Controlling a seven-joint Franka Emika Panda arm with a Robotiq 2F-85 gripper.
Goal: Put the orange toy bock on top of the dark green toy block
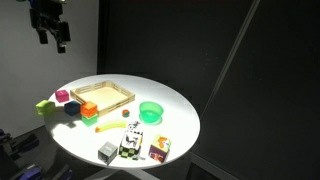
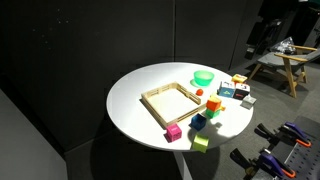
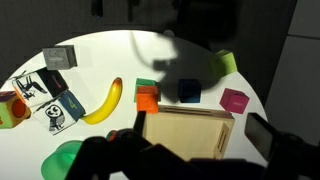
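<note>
The orange block lies on the dark green block on the white round table next to the wooden tray. The dark green block sits right under it, touching it. Both also show in an exterior view, the orange block by the tray's corner. In an exterior view the orange block stands beside the tray too. My gripper hangs high above the table. In the wrist view its two dark fingers are spread wide and hold nothing.
A blue block, a magenta block and a yellow-green block lie near the tray. A banana, a green bowl and several small printed boxes fill the other side.
</note>
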